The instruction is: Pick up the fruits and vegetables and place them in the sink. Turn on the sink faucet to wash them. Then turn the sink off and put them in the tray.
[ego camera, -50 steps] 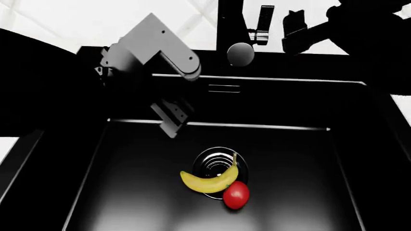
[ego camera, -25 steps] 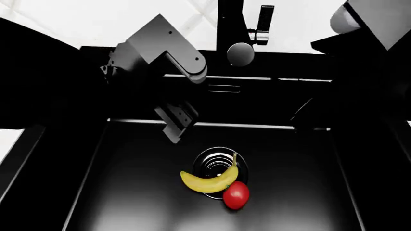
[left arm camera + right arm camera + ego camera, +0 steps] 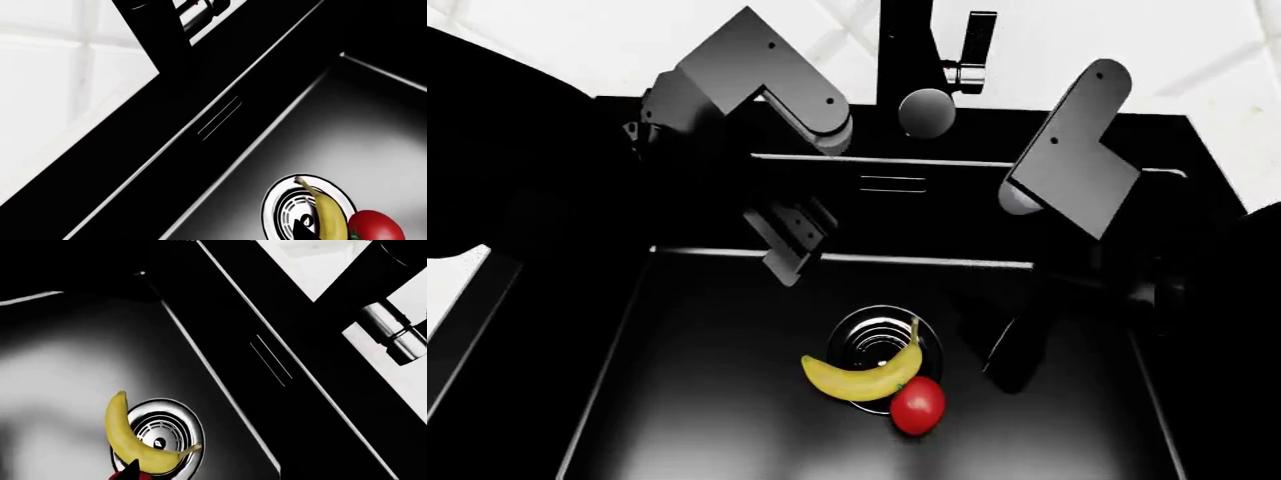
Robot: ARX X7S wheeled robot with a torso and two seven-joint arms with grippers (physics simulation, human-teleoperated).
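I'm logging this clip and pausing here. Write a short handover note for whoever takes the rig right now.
Left gripper: hangs above the sink's rear, holding nothing; jaw state unclear.
Right gripper: lost in shadow right of the drain; state unclear.
Banana and tomato lie in the sink, banana across the drain, tomato against it.
Faucet shows no water.
Done: produce in the sink.
Left: moving both to the tray, which is out of view. Washing can't be judged.

The banana (image 3: 864, 377) lay in the sink (image 3: 694, 400) across the near edge of the drain (image 3: 874, 335), the tomato (image 3: 917, 405) touching its near right side, with the faucet (image 3: 910, 60) standing behind the drain.
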